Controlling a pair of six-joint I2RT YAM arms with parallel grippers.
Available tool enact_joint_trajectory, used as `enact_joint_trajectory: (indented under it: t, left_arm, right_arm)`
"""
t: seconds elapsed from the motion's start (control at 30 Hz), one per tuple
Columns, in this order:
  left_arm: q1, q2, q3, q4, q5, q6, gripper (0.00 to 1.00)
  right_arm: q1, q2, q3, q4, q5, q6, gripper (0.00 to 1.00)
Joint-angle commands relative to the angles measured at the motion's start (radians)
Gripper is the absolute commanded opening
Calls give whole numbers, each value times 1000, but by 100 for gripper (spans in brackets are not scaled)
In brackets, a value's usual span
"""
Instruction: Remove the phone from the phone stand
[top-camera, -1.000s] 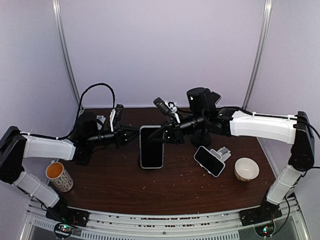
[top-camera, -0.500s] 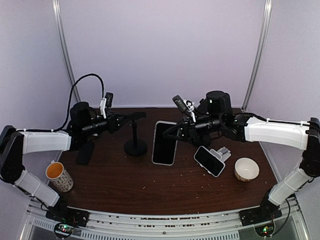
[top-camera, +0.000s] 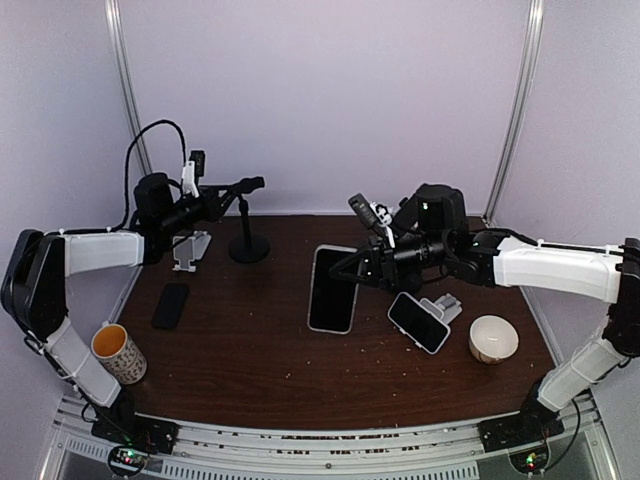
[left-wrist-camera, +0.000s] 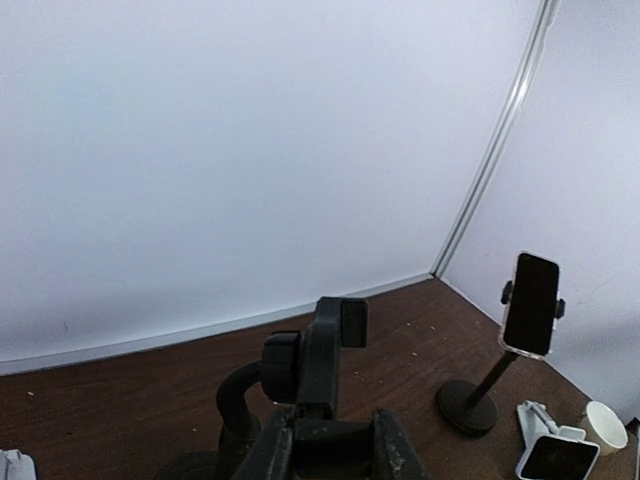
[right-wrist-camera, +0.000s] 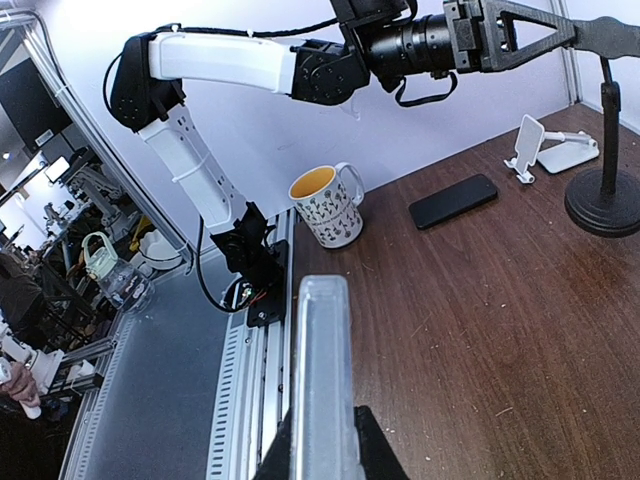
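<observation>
Left gripper (left-wrist-camera: 330, 445) jaws apparently clamp the black phone stand (left-wrist-camera: 320, 345); a far stand (left-wrist-camera: 468, 408) holds another phone (left-wrist-camera: 530, 303).

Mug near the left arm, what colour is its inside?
Orange-yellow inside the mug, white patterned outside; best in right wrist view.

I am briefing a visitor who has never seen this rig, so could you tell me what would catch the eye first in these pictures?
The eye goes first to the large dark phone, held over the middle of the table by the right claw. At the back left, the left claw grips the head of the empty black phone stand, well apart from the phone.
</observation>
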Motion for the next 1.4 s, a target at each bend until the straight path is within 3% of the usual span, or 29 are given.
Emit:
enact_joint_trajectory:
  t: [0.0,0.33,0.57,0.7,0.9,1.1,1.27,1.37]
  left_arm:
    - [40,65,89,159,-35,0,0]
    - [95,259,161,294,-44,-52,0]
    - [99,303,139,342,-34,-48,0]
    - [99,302,125,333,-29,-46,16]
    - [99,283,131,261,-36,-22,48]
    - [100,229,142,139,-64,11,93]
    - [97,106,104,-15,-172,27,98]
    - [96,2,124,-224,-269,43,98]
  right_arm:
    - [-4,-44,-5,31,9,-16,0]
    - [-6,-33,-5,6,16,-30,0]
    - [-6,-29,1,11,12,-23,0]
    - [-6,-20,11,14,10,-16,0]
    - [-5,-17,22,12,10,-14,0]
    - [-6,-14,22,20,30,3,0]
    - [-6,-21,28,12,68,20,0]
    - [-7,-29,29,23,83,43,0]
